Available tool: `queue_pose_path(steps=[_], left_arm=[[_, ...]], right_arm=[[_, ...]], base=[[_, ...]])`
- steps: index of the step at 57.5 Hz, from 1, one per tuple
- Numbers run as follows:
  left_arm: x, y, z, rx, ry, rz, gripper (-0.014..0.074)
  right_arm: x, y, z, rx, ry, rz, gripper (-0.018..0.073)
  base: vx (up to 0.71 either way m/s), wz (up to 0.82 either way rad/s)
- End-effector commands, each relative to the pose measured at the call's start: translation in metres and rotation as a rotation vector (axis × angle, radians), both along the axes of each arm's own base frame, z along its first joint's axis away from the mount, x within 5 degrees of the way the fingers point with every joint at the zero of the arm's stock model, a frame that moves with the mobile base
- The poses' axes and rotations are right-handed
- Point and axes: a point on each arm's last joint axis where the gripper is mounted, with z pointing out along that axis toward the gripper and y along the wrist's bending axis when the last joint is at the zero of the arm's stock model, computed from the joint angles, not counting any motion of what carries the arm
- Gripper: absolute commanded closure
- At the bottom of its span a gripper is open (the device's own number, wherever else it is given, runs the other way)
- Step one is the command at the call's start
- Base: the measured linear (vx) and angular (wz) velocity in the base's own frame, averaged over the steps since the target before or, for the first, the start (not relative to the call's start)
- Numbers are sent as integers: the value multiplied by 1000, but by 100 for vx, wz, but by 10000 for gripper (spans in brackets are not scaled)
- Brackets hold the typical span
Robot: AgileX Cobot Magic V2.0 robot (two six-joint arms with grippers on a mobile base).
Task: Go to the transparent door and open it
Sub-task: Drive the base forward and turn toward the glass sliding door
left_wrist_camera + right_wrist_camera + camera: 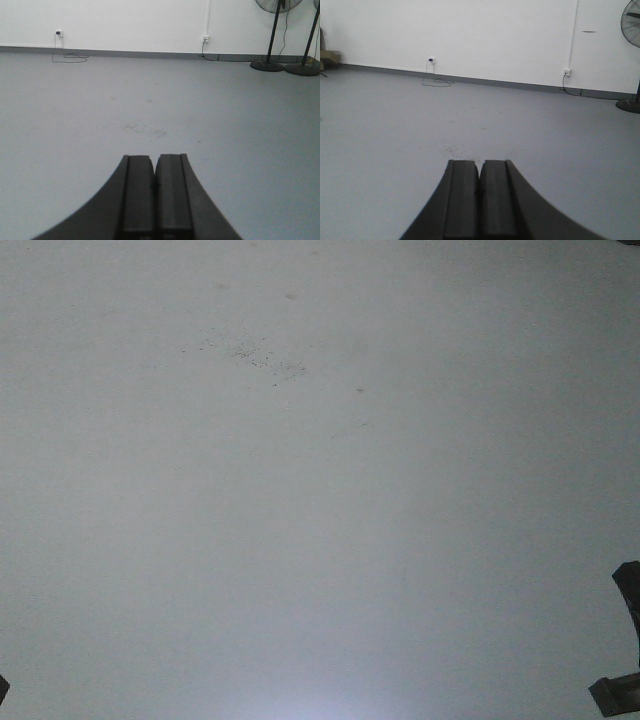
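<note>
The front view looked down on a bare grey floor (320, 540), with a faint scatter of dark specks (255, 355) toward the top. A dark piece of hardware (625, 640) cut in at the lower right edge; what it was could not be told.

In the left wrist view, the left claw (155, 185) reached out over the floor, its two black pads pressed flat together and gripping nothing. Beyond it the same specks lay on the floor. A white wall (125, 20) with a grey skirting ran across the back. It carried two sockets (59, 33), and a thin cable (70, 57) looped on the floor below the left one. Two stand fans (272, 35) stood side by side at the far right, against the wall.

In the right wrist view, the right claw (480, 195) was likewise closed tight, pad against pad, with nothing in it. The same wall filled the back. One fan showed at the right edge, and a brown box (327, 57) sat at the far left.

The door appeared in none of the three views.
</note>
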Motion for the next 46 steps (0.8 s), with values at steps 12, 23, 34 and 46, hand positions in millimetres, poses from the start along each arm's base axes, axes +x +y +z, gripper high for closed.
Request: queue_pose_path(steps=[12,23,34,46], left_arm=[[1,1,-2,-16,-65,11,602],[1,1,-2,-16,-65,11,602],[1,1,-2,-16,-65,11,602],[1,1,-2,-16,-65,11,602]], right_arm=[[0,-1,3,5,-75,-9,562],[0,-1,3,5,-75,-9,562],[0,-1,3,5,-75,-9,562],[0,-1,3,5,-75,-9,562]], base=[[0,0],[0,0],[0,1],[1,2]])
